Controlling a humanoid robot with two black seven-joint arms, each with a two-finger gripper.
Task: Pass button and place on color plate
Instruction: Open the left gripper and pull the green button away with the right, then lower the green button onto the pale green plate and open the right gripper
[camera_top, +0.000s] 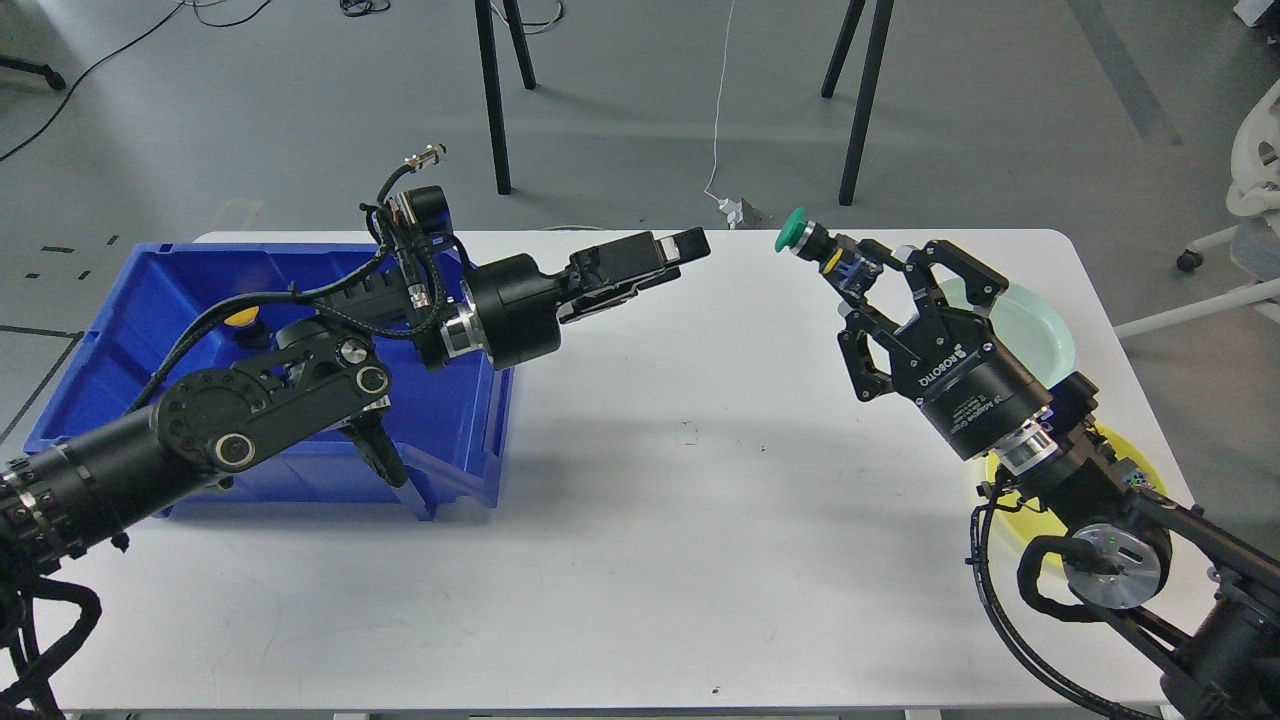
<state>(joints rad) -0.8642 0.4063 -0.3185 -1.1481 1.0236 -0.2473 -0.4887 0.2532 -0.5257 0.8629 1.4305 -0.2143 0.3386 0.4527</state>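
Note:
A push button with a green cap and a blue-and-yellow body is held in my right gripper, which is shut on the body and holds it above the table's far right part. The cap points up and to the left. My left gripper is empty with its fingers slightly apart, about a hand's width to the left of the button. The pale green plate lies just behind and to the right of my right gripper. The yellow plate is mostly hidden behind my right arm.
A blue bin stands at the table's left, under my left arm, with a yellow-capped button inside. Black stand legs are on the floor behind the table. The white table's front part lies between the arms.

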